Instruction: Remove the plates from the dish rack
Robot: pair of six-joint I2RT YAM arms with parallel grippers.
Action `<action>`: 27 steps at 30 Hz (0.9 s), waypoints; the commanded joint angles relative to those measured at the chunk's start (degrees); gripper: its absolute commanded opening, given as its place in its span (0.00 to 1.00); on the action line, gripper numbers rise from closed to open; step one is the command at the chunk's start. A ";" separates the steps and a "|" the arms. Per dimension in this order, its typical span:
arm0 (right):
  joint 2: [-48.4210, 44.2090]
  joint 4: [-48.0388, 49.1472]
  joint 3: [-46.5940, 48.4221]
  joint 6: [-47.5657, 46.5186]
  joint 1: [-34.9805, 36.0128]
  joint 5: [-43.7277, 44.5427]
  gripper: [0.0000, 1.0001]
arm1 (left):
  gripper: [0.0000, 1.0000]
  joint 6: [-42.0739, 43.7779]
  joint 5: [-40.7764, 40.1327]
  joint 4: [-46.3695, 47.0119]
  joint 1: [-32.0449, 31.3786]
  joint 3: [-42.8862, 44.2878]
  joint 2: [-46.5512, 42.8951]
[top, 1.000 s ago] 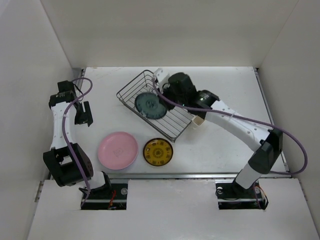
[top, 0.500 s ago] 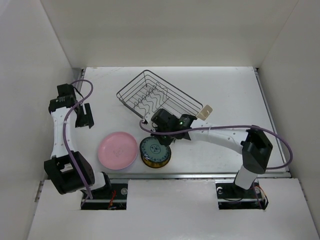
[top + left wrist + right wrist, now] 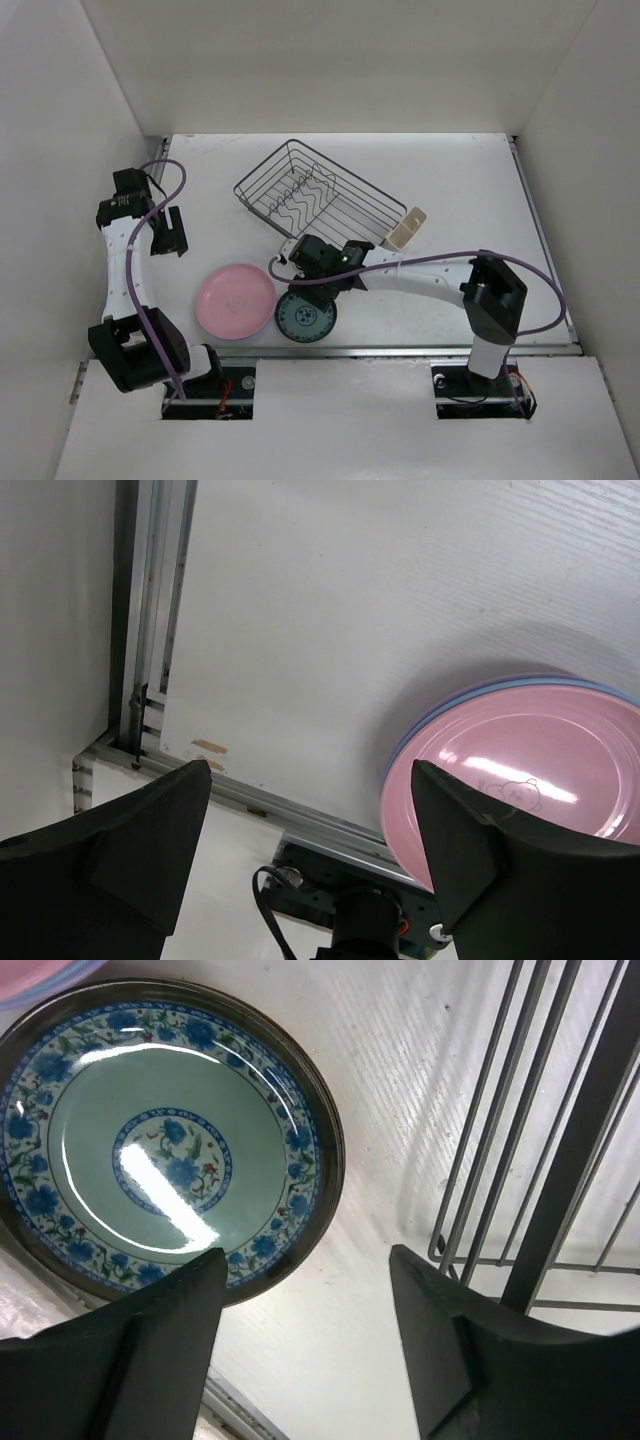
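White tabletop by the front edge carries the teal plate (image 3: 305, 320) lying flat beside the pink plate (image 3: 235, 300), and the right end effector (image 3: 305, 1260) hangs over it, fingers apart, so I'd lift straight up, minding the rack (image 3: 345, 212) wires alongside.
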 commanded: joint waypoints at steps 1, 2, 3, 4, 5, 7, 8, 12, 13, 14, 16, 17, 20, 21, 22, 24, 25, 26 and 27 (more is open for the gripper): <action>-2.77 -0.68 1.20 0.42 0.34 6.96 0.73 | 0.79 0.77 0.44 -0.45 -0.23 -0.20 -1.01; -3.74 0.19 1.20 0.42 0.34 7.67 0.75 | 0.79 0.77 -0.08 -0.45 -0.23 -0.20 -1.01; -4.79 0.81 1.20 1.90 0.34 8.38 0.75 | 0.79 0.77 -0.09 -0.45 -0.23 -0.20 -1.01; -6.02 2.64 1.20 2.52 0.34 9.25 0.78 | 0.79 0.77 -0.09 -0.45 -0.23 -0.20 -1.01; -8.82 3.79 0.33 2.53 0.34 10.48 0.81 | 0.79 0.77 -0.09 -0.45 -0.23 -0.20 -1.01; -11.21 5.90 -1.08 3.23 0.34 11.02 0.82 | 0.79 0.77 -0.09 -0.45 -0.23 -0.20 -1.01; -11.92 6.61 -2.31 3.23 -0.88 11.02 0.82 | 0.79 0.77 -0.09 -0.45 -0.23 -0.20 -1.01; -11.67 5.22 -3.89 4.90 -4.04 14.52 0.82 | 0.79 0.77 -0.09 -0.45 -0.23 -0.20 -1.01; -10.79 5.21 -4.77 4.90 -4.84 15.14 0.82 | 0.79 0.77 -0.09 -0.45 -0.23 -0.20 -1.01; -10.78 4.43 -5.39 5.51 -5.54 15.15 0.82 | 0.79 0.77 -0.09 -0.45 -0.23 -0.20 -1.01; -10.08 4.42 -7.50 6.13 -7.39 17.25 0.82 | 0.79 0.77 -0.09 -0.45 -0.23 -0.20 -1.01; -10.08 4.42 -8.11 7.00 -7.39 18.13 0.82 | 0.79 0.77 -0.09 -0.45 -0.23 -0.20 -1.01; -11.92 5.29 -8.73 7.89 -7.39 19.36 0.82 | 0.79 0.77 0.44 -0.45 -0.23 -0.20 -1.01; -12.45 5.82 -9.34 8.41 -7.39 19.37 0.82 | 0.79 0.77 0.44 -0.45 -0.23 -0.20 -1.01; -12.45 6.87 -9.96 8.42 -7.39 19.37 0.82 | 0.79 0.77 0.44 -0.45 -0.23 -0.20 -1.01; -12.98 7.66 -9.96 8.42 -7.39 19.37 0.82 | 0.79 0.77 0.44 -0.45 -0.23 -0.20 -0.49; -12.98 7.67 -10.57 8.42 -7.39 20.50 0.82 | 0.79 0.77 0.44 -0.45 -0.23 -0.20 -0.49; -12.98 7.67 -10.58 8.42 -7.39 21.73 0.82 | 0.79 0.77 0.44 -0.45 -0.23 -0.20 -0.49; -12.98 7.67 -11.19 8.42 -7.39 23.57 0.82 | 0.79 0.77 0.44 -0.45 -0.23 -0.20 -0.49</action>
